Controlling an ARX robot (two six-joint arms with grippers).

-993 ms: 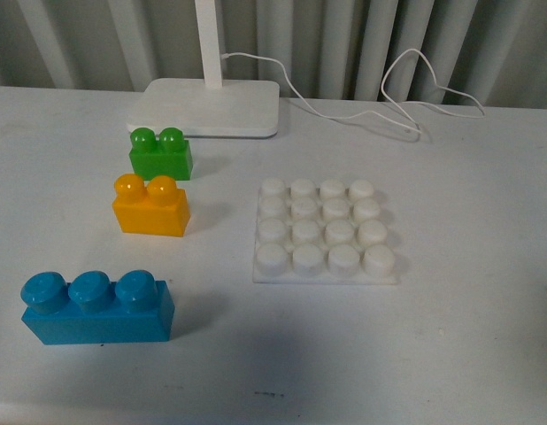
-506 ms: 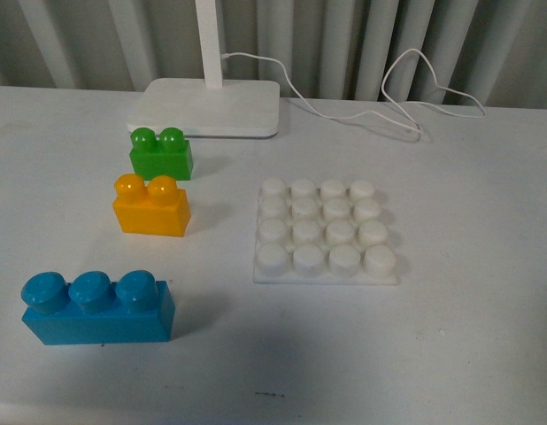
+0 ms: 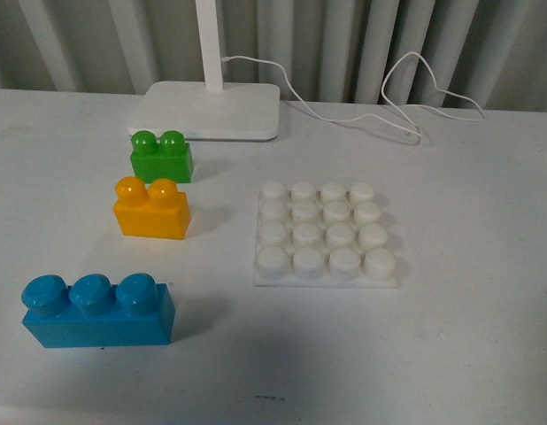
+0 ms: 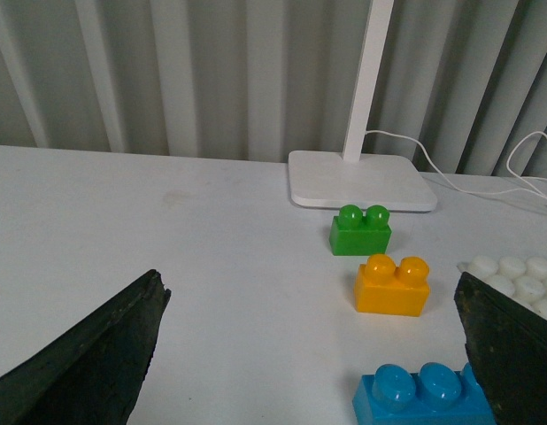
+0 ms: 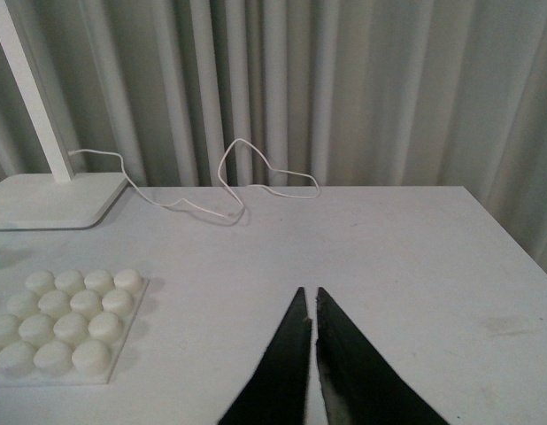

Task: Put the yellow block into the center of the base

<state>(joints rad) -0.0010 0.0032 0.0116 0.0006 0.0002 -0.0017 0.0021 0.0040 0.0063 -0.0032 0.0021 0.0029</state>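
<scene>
The yellow block [image 3: 151, 208] stands upright on the white table, left of the base [image 3: 325, 235], whose studs are all bare. In the left wrist view the yellow block [image 4: 393, 285] lies ahead and to one side of my left gripper [image 4: 309, 288]. That gripper is open wide, nothing is between its dark fingers [image 4: 96, 354], and it is apart from the block. My right gripper [image 5: 310, 292] is shut on nothing above bare table, off to the side of the base [image 5: 65, 323]. Neither gripper shows in the front view.
A green two-stud brick [image 3: 161, 156] stands just behind the yellow block, and a blue three-stud brick [image 3: 96, 310] sits nearer the front edge. A white lamp base [image 3: 207, 108] with a pole and a trailing white cable [image 3: 389, 97] lie at the back, before a curtain.
The whole front view has shifted down by a few pixels. The bricks and the base keep their places relative to each other.
</scene>
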